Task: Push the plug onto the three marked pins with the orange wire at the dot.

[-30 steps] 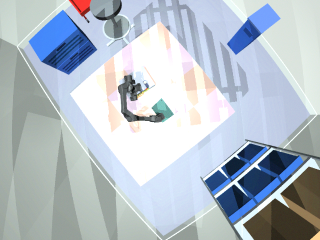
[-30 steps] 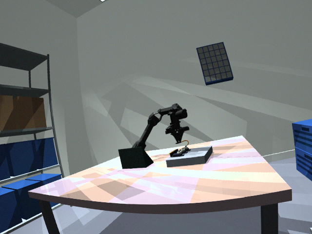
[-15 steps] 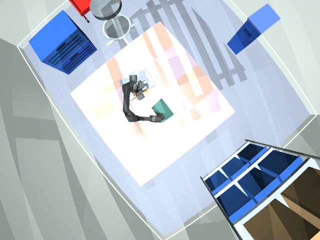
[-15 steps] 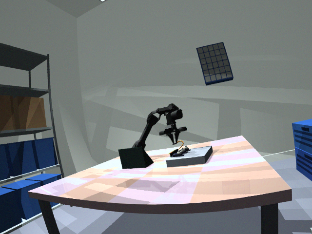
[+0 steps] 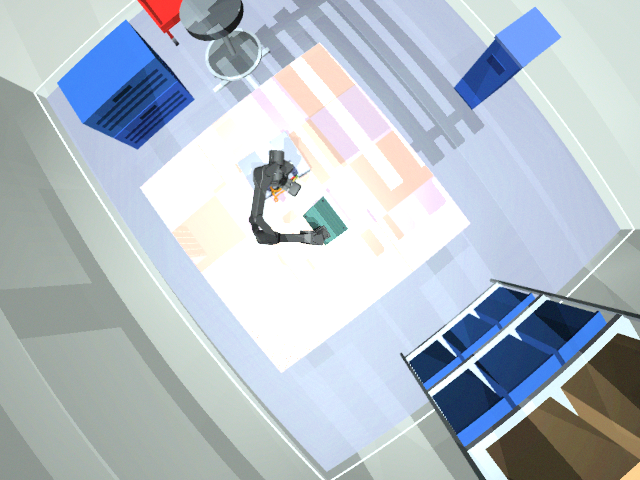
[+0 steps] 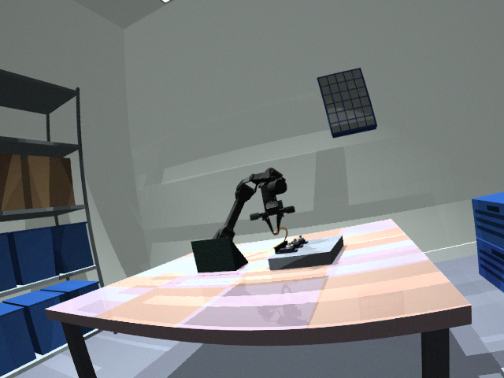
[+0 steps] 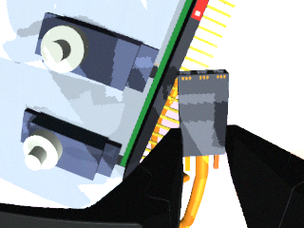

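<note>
My gripper (image 6: 276, 233) (image 7: 203, 136) is shut on the dark grey plug (image 7: 203, 106), above the table beside the holder. The plug's end with the three holes points up in the wrist view, at a slant to the pin row, not square to it. The orange lead (image 6: 286, 233) (image 7: 201, 178) curves away from its back end. The pale holder (image 6: 298, 261) (image 7: 102, 102) carries a row of yellow pins (image 7: 205, 47). A red band (image 7: 199, 8) with a white dot lies at the wrist view's top edge, farther up the row than the plug; the rest is cut off.
Two blue-grey servos (image 7: 90, 59) (image 7: 66, 142) with white round horns sit on the holder. A green strip (image 7: 155, 85) runs along the pin row. The plug hides some lower pins. The arm's green base block (image 5: 326, 215) stands on the table.
</note>
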Robot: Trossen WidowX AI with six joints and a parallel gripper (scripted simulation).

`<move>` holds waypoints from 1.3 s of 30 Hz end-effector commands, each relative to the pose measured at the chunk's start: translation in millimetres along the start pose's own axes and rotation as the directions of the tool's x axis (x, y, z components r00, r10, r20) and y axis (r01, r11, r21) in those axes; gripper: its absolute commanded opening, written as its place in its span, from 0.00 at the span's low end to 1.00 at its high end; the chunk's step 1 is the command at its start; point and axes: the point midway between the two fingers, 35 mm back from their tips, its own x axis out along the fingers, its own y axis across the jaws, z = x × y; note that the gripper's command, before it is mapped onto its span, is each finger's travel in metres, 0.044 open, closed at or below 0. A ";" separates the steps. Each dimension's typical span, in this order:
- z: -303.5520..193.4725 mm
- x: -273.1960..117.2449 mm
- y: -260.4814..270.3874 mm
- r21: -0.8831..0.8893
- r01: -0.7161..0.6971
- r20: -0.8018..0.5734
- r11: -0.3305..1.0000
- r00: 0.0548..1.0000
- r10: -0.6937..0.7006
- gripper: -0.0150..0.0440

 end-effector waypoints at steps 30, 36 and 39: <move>18.0 9.7 -72.2 -0.820 -0.017 -0.023 0.571 1.000 -0.004 0.25; 18.8 12.5 -82.3 -0.893 -0.024 -0.028 0.450 1.000 -0.002 0.25; 18.9 19.4 -82.2 -0.894 -0.024 -0.028 0.447 1.000 -0.002 0.25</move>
